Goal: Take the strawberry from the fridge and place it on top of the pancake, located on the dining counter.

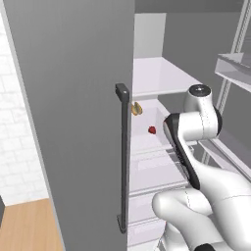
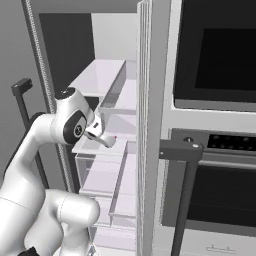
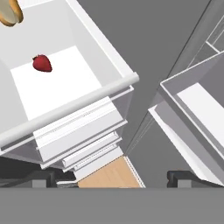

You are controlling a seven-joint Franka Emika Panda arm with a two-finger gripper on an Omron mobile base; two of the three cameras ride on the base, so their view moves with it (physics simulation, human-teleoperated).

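Strawberry (image 3: 42,63) lying on the white floor of a fridge (image 1: 73,98) shelf (image 3: 70,107), behind its raised front lip. Small yellow-brown food item (image 3: 9,13) further back on the same shelf, apart from the berry. Gripper (image 3: 111,178) hovering outside and above the shelf front, jaws spread wide apart, nothing between the 2 fingertips (image 3: 43,178). Berry well apart from the pincer, up and to the left in the hand view, not touched. Seen from the left base, berry (image 1: 152,130) sitting past the door handle (image 1: 123,157), partly beside the white arm (image 1: 196,147).
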